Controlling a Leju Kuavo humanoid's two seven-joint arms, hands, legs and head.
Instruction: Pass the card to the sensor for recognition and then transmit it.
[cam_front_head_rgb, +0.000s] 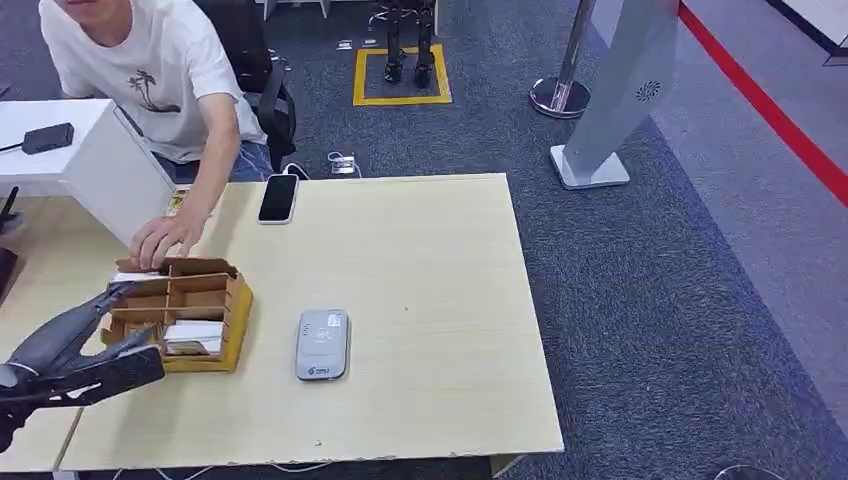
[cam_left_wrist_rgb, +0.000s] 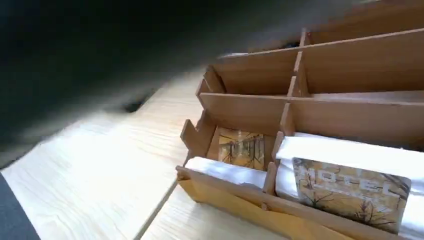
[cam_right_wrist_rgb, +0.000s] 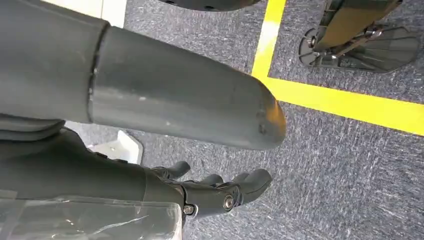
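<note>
The wooden desk (cam_front_head_rgb: 420, 300) carries everything, and the main risk sits at its near-left corner: the left robot hand (cam_front_head_rgb: 75, 345) hovers with its fingers spread and nothing in them, just short of the wooden divided card box (cam_front_head_rgb: 185, 315), while a person's hand (cam_front_head_rgb: 160, 238) rests on the far rim of that same box, just beyond the robot hand. If the robot hand drives in now, it could knock the person's hand or shove the light box along the desk. The box walls also crowd the grasp; thick fingers may jam on a divider or drag out the white sleeves along with a card. The hotel key card (cam_left_wrist_rgb: 350, 192) stands in the near row's right compartment, with another card (cam_left_wrist_rgb: 242, 148) in the next slot. The grey card sensor (cam_front_head_rgb: 322, 345) lies flat, well to the right of the robot hand, with bare desk between. A black smartphone (cam_front_head_rgb: 279, 197) lies far beyond the box. The right robot hand (cam_right_wrist_rgb: 220, 192) hangs over the carpet, fingers open, holding nothing.
</note>
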